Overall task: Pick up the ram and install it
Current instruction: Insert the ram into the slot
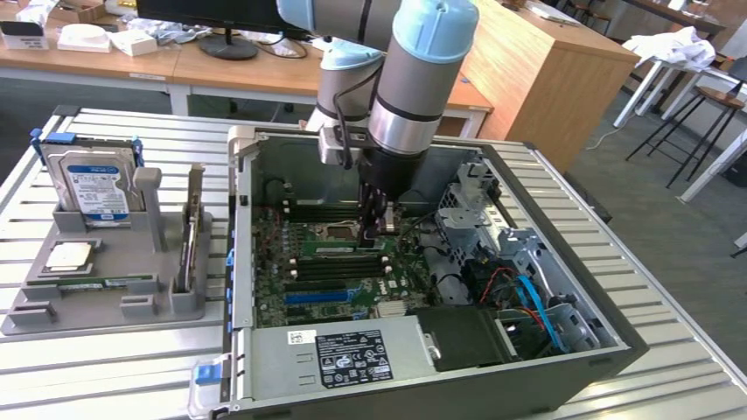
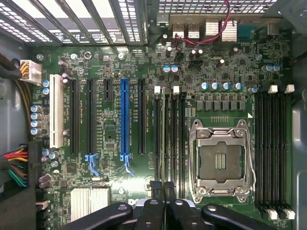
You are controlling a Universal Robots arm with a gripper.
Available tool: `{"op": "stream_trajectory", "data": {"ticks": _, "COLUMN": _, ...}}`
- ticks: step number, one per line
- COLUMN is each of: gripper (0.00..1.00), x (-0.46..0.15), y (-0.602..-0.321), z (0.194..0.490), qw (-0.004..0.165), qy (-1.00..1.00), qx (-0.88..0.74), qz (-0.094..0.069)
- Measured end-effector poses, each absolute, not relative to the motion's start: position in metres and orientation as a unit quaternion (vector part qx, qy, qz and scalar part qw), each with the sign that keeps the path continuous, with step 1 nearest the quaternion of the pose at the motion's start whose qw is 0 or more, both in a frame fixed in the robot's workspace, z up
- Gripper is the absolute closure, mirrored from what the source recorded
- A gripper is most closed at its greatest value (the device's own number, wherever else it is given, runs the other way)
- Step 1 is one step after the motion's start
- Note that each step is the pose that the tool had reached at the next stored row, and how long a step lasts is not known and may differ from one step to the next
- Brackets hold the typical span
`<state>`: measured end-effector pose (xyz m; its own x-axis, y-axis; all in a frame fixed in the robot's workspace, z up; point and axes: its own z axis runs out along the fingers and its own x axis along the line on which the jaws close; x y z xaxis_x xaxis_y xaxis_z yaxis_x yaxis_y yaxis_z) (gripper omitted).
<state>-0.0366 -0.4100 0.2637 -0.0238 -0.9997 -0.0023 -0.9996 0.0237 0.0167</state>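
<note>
Green and thin, the ram (image 1: 338, 248) appeared to stand on edge in one of the memory slots (image 2: 158, 139) beside the empty processor socket (image 2: 219, 160), inside the open computer case (image 1: 613, 348) on the counter (image 1: 105, 385). We judged this from the exterior view and could not be sure it was fully seated. We saw the tool (image 2: 162, 184) with its fingers drawn together, down over the end of that stick nearer the exterior view's right. The fingertips touched the board, and we saw its end clamped between them. We judged the ram to be light and stiff but brittle: a bare board that would crack if twisted, with chips on its faces and contacts along its lower edge best left untouched. We thought the sensible hold was on the long top edge or across the flat faces near the middle, with any pressing force straight down and shared between both ends. A grey tray (image 1: 24, 319) with the hard drive (image 1: 96, 188) sat well apart, to the exterior view's left
</note>
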Motion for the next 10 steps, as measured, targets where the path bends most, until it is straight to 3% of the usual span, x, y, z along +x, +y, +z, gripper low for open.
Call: {"op": "stream_trajectory", "data": {"ticks": 10, "gripper": 0.88, "x": -0.0366, "y": -0.41, "z": 0.2542, "qw": 0.005, "qy": -0.715, "qx": 0.699, "qz": -0.007}}
